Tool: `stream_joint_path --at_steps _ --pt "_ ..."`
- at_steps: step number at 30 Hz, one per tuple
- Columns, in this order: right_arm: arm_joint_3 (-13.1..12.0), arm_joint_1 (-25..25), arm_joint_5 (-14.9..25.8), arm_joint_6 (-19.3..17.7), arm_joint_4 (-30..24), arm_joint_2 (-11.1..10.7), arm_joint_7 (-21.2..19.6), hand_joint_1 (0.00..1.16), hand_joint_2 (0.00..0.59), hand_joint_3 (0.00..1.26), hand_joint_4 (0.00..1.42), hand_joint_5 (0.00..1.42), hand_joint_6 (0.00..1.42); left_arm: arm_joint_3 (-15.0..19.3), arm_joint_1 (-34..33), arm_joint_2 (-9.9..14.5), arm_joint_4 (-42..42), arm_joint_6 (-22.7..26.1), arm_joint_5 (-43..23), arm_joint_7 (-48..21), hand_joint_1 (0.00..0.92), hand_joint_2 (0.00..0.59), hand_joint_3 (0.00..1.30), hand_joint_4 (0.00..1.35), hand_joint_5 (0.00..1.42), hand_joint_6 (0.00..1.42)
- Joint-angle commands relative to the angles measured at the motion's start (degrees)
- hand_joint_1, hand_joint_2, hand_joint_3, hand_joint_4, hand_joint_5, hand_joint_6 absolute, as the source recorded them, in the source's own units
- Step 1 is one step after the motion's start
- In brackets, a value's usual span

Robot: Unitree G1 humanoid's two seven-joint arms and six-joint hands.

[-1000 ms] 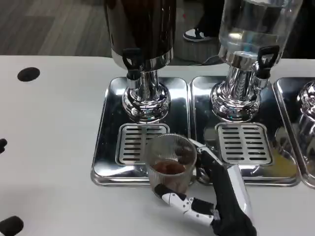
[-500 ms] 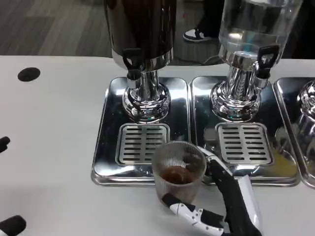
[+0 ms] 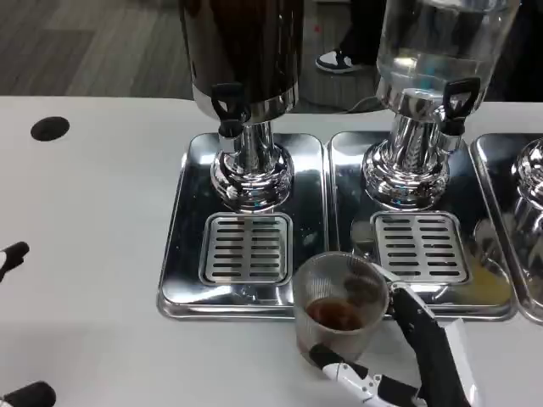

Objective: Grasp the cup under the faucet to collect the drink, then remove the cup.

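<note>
Most of the job looks done: right hand [image 3: 407, 360] grips the cup [image 3: 339, 305], drink inside, near the tray [image 3: 182, 254], clear of the faucet [image 3: 229, 114].

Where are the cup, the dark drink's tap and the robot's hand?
cup [image 3: 339, 301], head view: ribbed clear wall.
dark drink's tap [image 3: 227, 102], head view: black lever.
right hand [image 3: 407, 356], head view: black palm.

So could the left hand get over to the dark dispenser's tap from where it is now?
Probably yes. The left hand sits at the table's left edge, with bare table between it and the tap. The right hand holds the cup clear of it.
</note>
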Motion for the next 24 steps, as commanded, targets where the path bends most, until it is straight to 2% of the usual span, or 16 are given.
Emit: stream_joint_path --at_steps 1,11,24 --pt "-1.07 -0.1 1.03 -3.8 -0.83 -0.9 0.86 0.87 0.21 0.33 0.39 0.38 0.26 0.88 0.79 -0.45 -0.91 0.46 0.72 0.55 0.0 0.016 0.0 0.0 0.0 0.0" --pt "-3.09 1.71 1.95 -5.78 -1.58 -2.03 3.01 0.87 0.21 0.33 0.4 0.39 0.28 1.32 1.67 -1.03 -2.34 0.66 1.09 0.56 0.0 0.016 0.0 0.0 0.0 0.0" --pt "-3.93 2.06 1.74 -9.27 2.76 -1.0 3.18 0.87 0.214 0.35 0.41 0.4 0.28 2.43 2.64 -1.39 -5.41 1.66 1.09 0.15 0.0 0.016 0.0 0.0 0.0 0.0"
